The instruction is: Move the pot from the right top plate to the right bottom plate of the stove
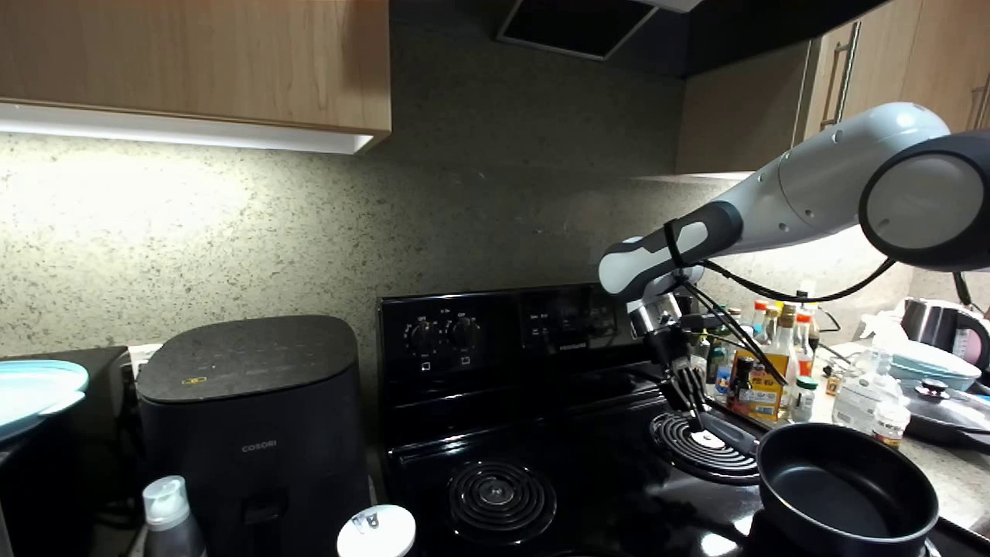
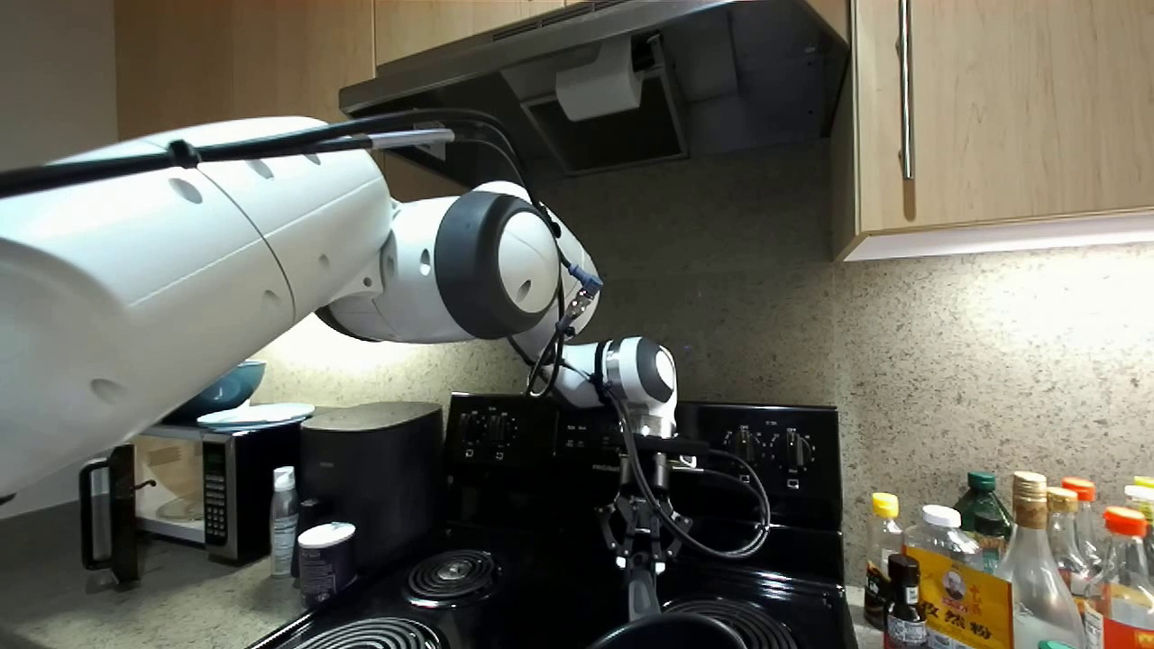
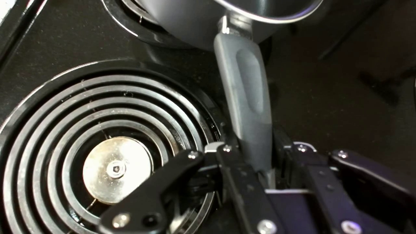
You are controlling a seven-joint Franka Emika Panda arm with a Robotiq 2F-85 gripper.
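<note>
COSORI (image 1: 259, 446) on air fryer (image 1: 251, 414)

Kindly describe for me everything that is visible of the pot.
The pot is round, dark, metal-looking, open upward, lidless; nothing shows inside. A silvery collar joins its grooved, grey, plastic-looking handle. The gripper clamps the handle near its end. In the wrist view, the pot covers part of the right bottom plate; whether they touch is hidden.
</note>
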